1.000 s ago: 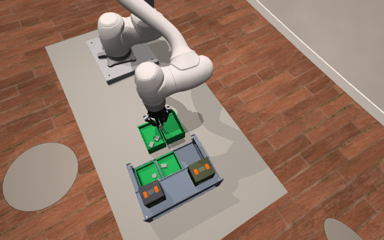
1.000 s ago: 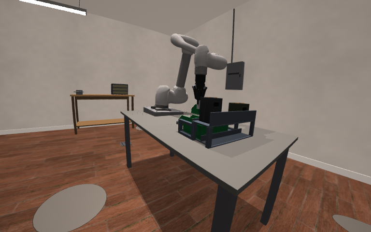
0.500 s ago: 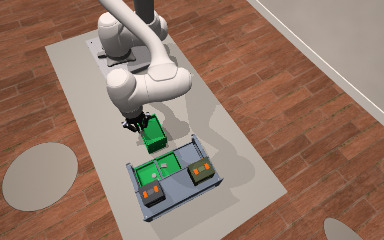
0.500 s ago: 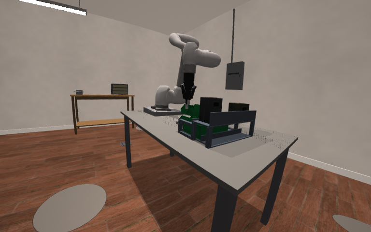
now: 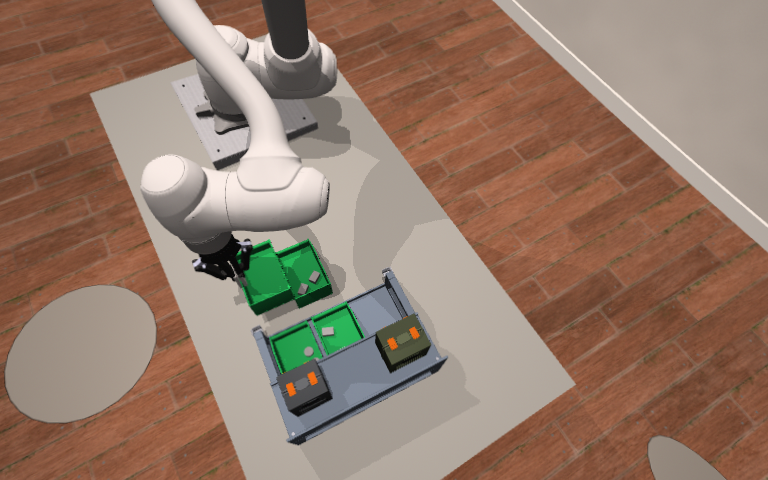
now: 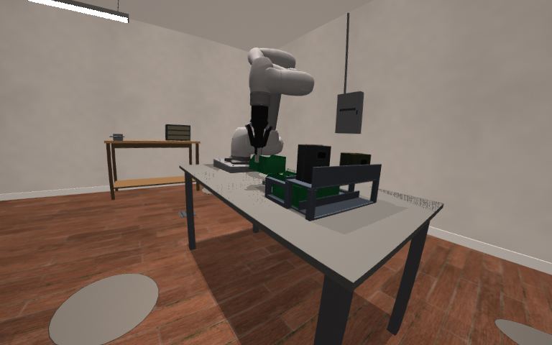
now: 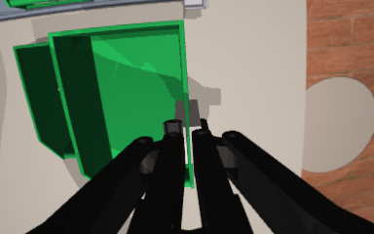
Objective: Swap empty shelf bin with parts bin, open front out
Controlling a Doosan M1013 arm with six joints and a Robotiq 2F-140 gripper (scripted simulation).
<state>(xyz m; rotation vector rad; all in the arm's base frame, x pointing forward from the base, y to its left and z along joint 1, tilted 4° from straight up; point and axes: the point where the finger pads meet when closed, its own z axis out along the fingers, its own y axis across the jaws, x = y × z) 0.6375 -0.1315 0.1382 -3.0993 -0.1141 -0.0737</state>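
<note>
My gripper [image 5: 236, 270] is shut on the thin side wall of the empty green open bin [image 5: 263, 278]. In the wrist view the fingers pinch the bin's right wall [image 7: 184, 97], and the bin [image 7: 127, 93] looks tilted, its inside bare. The green bin with two grey parts [image 5: 308, 271] stands on the table right beside it, touching or nearly so; in the wrist view only its dark side [image 7: 36, 97] shows. The grey shelf [image 5: 351, 362] stands just in front, with a free gap [image 5: 370, 314] beside its two green bins. The gripper also shows in the exterior view [image 6: 256, 155].
On the shelf, two green bins [image 5: 294, 346] [image 5: 338, 331] each hold a grey part. A dark box [image 5: 304, 387] and an olive box [image 5: 403, 342] with orange clasps sit on its top board. The arm's base plate [image 5: 243, 116] is at the table's far end.
</note>
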